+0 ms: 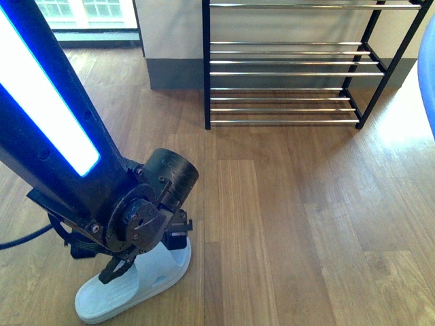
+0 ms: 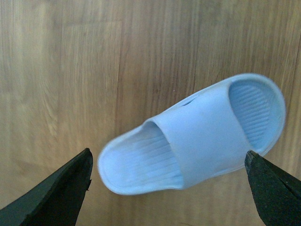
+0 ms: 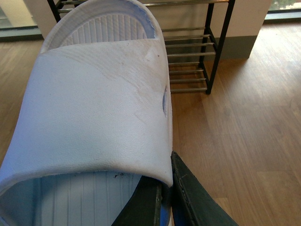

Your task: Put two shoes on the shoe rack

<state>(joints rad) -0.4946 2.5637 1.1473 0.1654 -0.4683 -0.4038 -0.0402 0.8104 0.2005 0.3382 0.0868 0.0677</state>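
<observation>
Pale blue rubber floor slipper (image 1: pixel 102 299) sole-down on the wooden floor (image 1: pixel 306 224), at the lower left of the front view, well apart from the shoe rack (image 1: pixel 285 64). Long axis diagonal: ribbed heel bed nearest the robot, toe end away and to the right, partly hidden under the left arm (image 1: pixel 54 129) with its glowing blue-white strip. Smooth broad strap arched over the middle, fine ridges across the footbed, rounded ends.

Given only by the left wrist view: the whole outline from above, the open toe, a small slit at the strap's edge. Also there, the left gripper (image 2: pixel 168 162) above the floor slipper, dark jaws spread wide, one off each end, apart from the rubber.

Second of the pair, the held slipper (image 3: pixel 94 103), filling the right wrist view, long axis running away from the camera toward the shoe rack. Scuffed matte strap uppermost, ridged bed showing beyond both strap edges; toe or heel forward, not clear. Right gripper (image 3: pixel 165 176) with black jaws pinched together on the held slipper's side edge, just under the strap.

Shoe rack against the wall: black metal frame, tiers of thin chrome rods, far wider than either slipper.
</observation>
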